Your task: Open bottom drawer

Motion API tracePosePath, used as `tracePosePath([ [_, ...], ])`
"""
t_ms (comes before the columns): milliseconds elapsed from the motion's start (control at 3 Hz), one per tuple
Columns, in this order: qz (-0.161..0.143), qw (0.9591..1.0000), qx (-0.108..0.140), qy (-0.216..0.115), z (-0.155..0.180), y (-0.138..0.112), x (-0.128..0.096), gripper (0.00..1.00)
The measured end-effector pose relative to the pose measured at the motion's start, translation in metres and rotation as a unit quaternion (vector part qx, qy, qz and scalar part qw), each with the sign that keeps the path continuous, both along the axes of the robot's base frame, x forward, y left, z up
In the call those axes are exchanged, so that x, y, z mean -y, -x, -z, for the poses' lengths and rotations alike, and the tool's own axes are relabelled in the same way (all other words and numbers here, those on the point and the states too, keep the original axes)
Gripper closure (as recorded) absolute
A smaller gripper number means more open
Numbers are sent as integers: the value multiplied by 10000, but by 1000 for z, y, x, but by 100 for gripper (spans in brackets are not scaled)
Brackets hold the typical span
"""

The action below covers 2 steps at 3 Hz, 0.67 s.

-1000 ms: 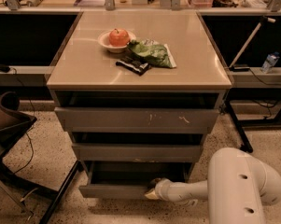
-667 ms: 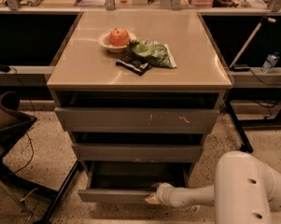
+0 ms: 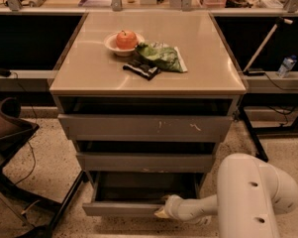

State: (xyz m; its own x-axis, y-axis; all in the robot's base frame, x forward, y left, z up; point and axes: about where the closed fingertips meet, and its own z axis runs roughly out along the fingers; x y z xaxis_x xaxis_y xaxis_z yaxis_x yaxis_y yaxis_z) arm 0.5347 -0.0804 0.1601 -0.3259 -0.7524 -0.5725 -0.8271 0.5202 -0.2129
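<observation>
Drawer cabinet [image 3: 198,58], centre of scene: beige top, three grey fronts stacked below it. My white arm [image 3: 252,192] enters at the near right and reaches left along the floor. Top drawer front [image 3: 138,127], the widest, bears white scratch marks right of centre. Middle drawer front [image 3: 138,161] is plain. The bottom drawer [image 3: 119,208] is lowest and stands out nearer than the two above, so its shallow tray shows dark behind the front. A dark chair [image 3: 5,128] stands at the left. On the middle of the top lie a green bag [image 3: 161,57], a black packet [image 3: 141,69] just near of it, and a white bowl [image 3: 114,44] holding an orange fruit [image 3: 127,38]. My gripper [image 3: 163,211] is at the top edge of the bottom drawer's front, right of centre; whether it is apart or closed I cannot tell.
</observation>
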Motion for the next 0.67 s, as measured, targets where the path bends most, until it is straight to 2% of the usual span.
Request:
tracePosePath([
  [333,0,10000,0,0,-2,0,-1,100],
  [667,-80,10000,11,-1,1,18,-3,100],
])
